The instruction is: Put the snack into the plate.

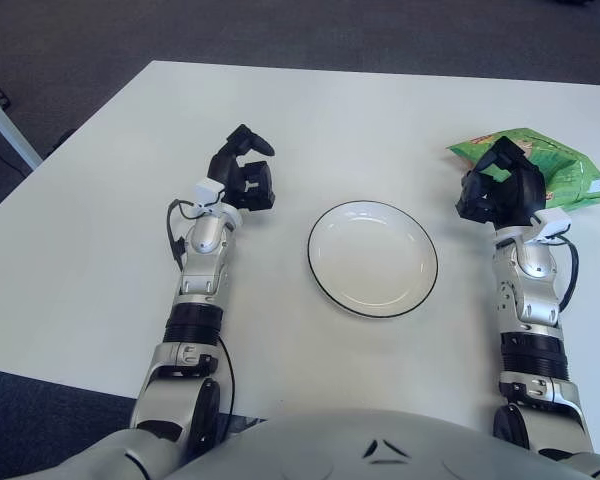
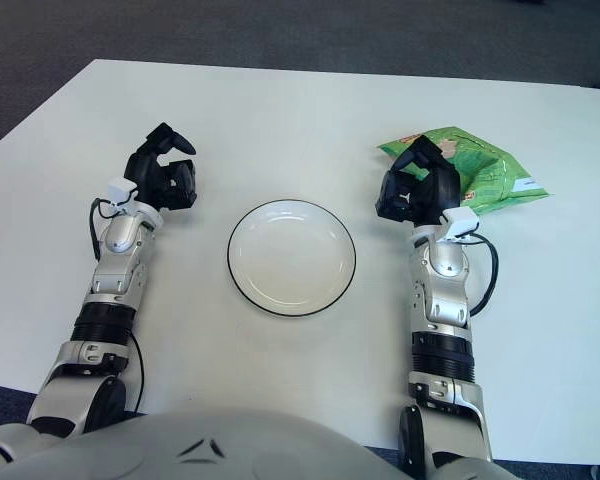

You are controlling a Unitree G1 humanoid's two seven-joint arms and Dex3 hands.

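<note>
- The broad white rectangular table (image 1: 310, 110) is filling most of the view, with dark grey carpet (image 1: 280, 25) showing beyond its far edge and past its left corner – a pale slanted leg of some other furniture (image 1: 5, 125) is standing on that carpet at the far left.
- The two silver-and-black forearms are lying on the tabletop either side of the centre, leaving bare table between them and wide open surface on the far side.
- The round white plate with a thin black rim (image 1: 325, 275) is sitting in the middle, between the two arms, touching neither.
- The crinkled green snack bag (image 2: 490, 170) is lying flat near the table's right edge, well apart from the plate, with only the right hand in the stretch of table between them.
- The black three-fingered right hand (image 2: 417, 193) is sitting at the bag's left end, its fingers curling over that end – whether they are actually gripping the foil cannot be told.
- The left hand (image 1: 244, 175) is resting left of the plate, fingers loosely released and holding nothing.
</note>
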